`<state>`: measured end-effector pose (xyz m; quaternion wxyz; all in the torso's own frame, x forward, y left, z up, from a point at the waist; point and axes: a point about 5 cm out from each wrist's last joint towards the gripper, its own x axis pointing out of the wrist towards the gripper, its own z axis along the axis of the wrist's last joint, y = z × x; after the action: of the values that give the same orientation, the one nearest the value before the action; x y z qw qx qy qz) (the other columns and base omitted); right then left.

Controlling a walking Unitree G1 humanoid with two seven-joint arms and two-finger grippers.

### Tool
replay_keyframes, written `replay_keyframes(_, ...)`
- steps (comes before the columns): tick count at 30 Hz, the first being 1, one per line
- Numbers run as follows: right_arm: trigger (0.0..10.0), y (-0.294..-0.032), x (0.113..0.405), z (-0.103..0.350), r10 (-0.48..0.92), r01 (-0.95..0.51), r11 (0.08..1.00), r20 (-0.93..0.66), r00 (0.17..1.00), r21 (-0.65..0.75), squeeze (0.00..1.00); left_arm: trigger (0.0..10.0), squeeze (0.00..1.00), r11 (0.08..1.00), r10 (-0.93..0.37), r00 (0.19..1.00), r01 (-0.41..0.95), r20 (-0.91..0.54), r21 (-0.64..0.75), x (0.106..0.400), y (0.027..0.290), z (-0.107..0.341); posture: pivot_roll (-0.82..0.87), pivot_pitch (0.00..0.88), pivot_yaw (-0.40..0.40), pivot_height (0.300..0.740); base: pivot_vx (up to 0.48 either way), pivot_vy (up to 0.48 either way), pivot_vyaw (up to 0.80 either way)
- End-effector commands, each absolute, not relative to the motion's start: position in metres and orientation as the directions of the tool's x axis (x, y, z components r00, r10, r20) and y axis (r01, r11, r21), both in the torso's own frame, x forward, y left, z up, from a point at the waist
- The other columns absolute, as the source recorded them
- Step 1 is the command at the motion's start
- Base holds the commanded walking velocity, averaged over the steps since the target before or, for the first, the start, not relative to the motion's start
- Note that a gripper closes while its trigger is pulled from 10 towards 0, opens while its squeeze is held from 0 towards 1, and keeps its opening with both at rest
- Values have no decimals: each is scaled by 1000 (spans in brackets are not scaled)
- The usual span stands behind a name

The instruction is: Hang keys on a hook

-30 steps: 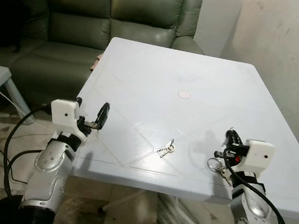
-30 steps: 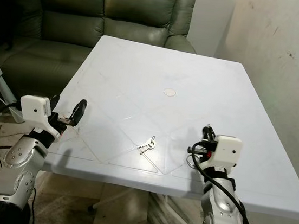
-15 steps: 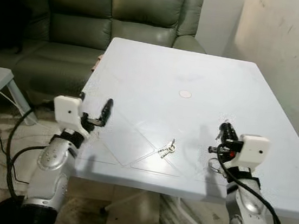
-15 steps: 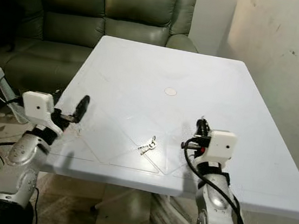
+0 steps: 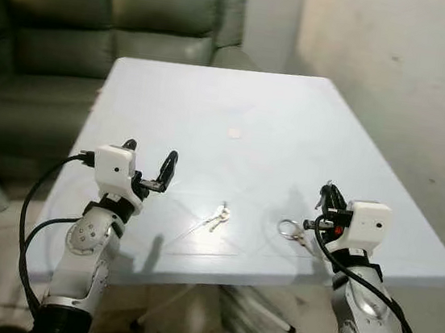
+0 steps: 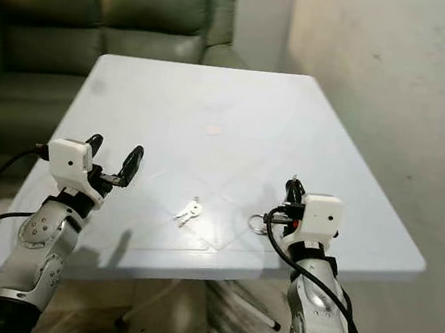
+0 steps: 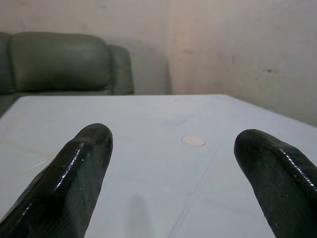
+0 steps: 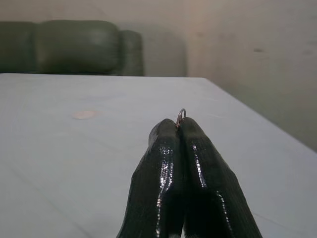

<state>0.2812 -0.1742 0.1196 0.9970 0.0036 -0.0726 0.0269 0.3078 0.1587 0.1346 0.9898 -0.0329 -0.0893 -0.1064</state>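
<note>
Keys [image 5: 219, 214] near table [image 5: 213, 108] front edge; right hand [image 5: 328, 202] pinching ring [image 5: 288, 228].

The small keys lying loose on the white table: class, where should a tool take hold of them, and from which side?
Probably from above, closing on the ring end of the keys. They lie flat on the table, so no side offers an edge; the open left tool is nearest.

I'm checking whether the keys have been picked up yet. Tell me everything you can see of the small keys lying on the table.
The keys are a small silvery metal bunch, seemingly two short keys joined at one end. They lie flat on the white table near its front edge, between the two grippers and touched by neither. A faint line on the tabletop runs beside them; whether it belongs to them is unclear.
</note>
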Motion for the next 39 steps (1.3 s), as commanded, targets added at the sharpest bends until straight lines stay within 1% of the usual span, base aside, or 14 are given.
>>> replay_keyframes(1, 10000, -172, 283, 128, 52, -53, 999, 168, 984, 3, 0, 10000, 0, 985, -156, 970, 167, 187, -46, 313, 169, 138, -27, 0, 14, 740, 0, 0, -725)
replay_keyframes(18, 10000, -170, 288, 129, 57, -57, 998, 168, 984, -5, 0, 10000, 0, 991, -119, 976, 127, 182, -33, 318, 173, 138, -24, 0, 5, 740, 0, 0, -723)
replay_keyframes(33, 10000, -170, 289, 128, 55, -55, 998, 164, 985, -7, 0, 10000, 0, 991, -113, 976, 125, 188, -54, 322, 176, 138, -22, 0, 6, 740, 0, 0, -723)
replay_keyframes(39, 10000, -169, 288, 128, 59, -59, 998, 164, 985, -4, 0, 10000, 0, 992, -113, 976, 121, 186, -34, 321, 177, 138, -22, 0, 5, 740, 0, 0, -721)
